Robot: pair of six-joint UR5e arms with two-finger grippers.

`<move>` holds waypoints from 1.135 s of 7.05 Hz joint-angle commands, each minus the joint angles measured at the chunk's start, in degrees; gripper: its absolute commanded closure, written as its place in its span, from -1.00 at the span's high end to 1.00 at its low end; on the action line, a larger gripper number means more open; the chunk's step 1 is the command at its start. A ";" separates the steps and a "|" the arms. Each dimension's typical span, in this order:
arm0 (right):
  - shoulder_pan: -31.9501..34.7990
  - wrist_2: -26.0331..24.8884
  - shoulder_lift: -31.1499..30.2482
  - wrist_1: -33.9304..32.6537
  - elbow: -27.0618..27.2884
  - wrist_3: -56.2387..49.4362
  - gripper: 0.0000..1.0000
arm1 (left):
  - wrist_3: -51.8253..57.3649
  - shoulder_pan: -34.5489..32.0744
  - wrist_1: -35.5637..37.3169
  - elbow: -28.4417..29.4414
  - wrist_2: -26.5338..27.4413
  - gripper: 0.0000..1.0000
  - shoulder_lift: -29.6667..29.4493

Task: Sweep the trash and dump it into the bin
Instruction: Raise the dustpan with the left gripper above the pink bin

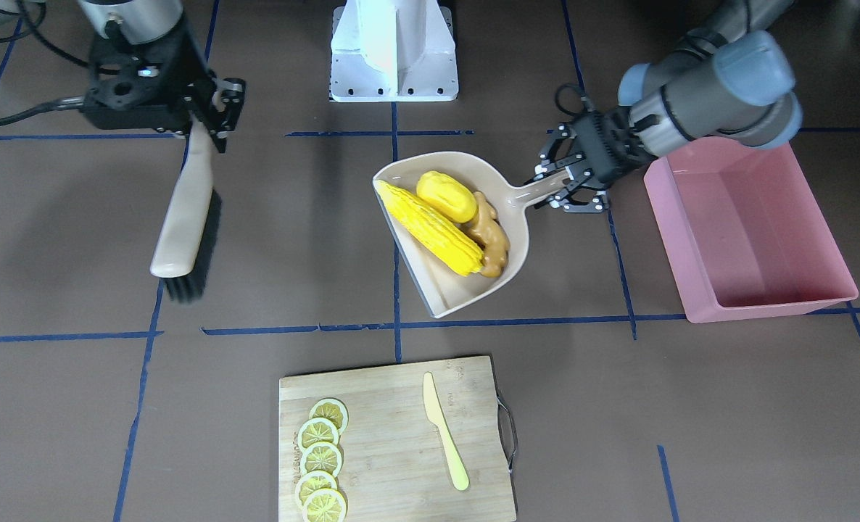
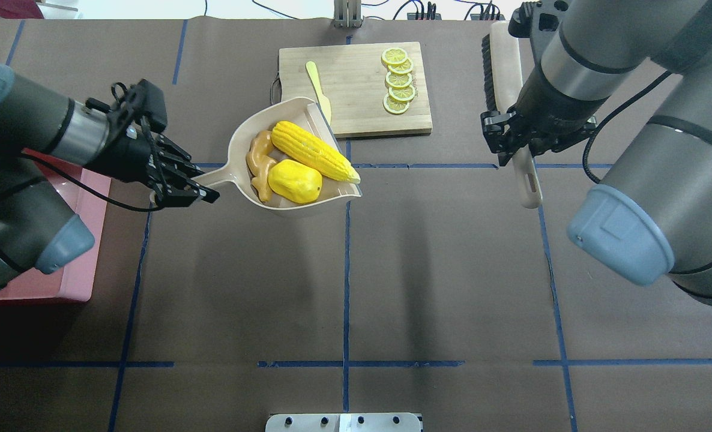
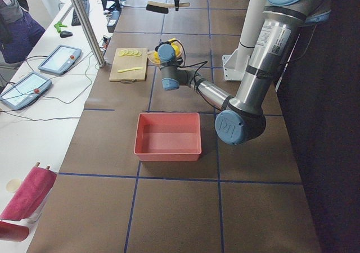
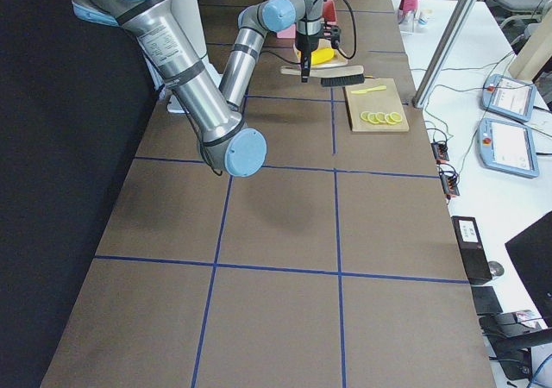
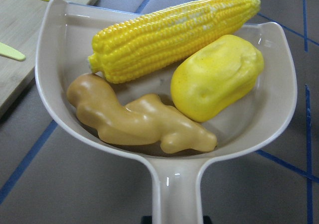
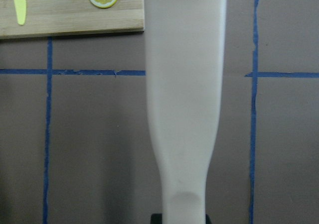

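Note:
The trash lies together in a beige dustpan [image 1: 459,290]: a yellow corn cob [image 1: 430,228], a stubby yellow vegetable [image 1: 446,196] and a tan ginger root [image 1: 489,235]. My left gripper [image 1: 571,185] is shut on the dustpan's handle and holds the pan near the table's middle. The left wrist view shows the corn [image 5: 174,35], vegetable [image 5: 217,77] and ginger [image 5: 139,122] up close. Beside the left arm stands the pink bin [image 1: 749,232], with nothing in it. My right gripper [image 1: 209,119] is shut on the handle of a beige brush [image 1: 183,210] with black bristles, well away from the pan.
A wooden cutting board [image 1: 394,442] with lemon slices [image 1: 320,457] and a pale yellow knife [image 1: 444,442] lies on the operators' side of the dustpan. The white robot base [image 1: 394,51] is at the robot's edge. Blue tape lines cross the brown table.

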 commanded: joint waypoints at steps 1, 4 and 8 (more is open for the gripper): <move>4.24 0.06 -5.19 -0.06 0.58 -7.96 -1.00 | 0.06 -11.25 -0.09 0.21 -7.93 -1.00 0.82; 5.66 0.06 -8.47 0.02 1.20 -10.90 -0.99 | 8.35 -21.46 -0.18 -0.14 -14.72 -1.00 4.40; 6.28 0.06 -9.26 0.02 1.20 -11.70 -0.98 | 26.91 -32.10 -0.27 -2.25 -14.73 -1.00 17.06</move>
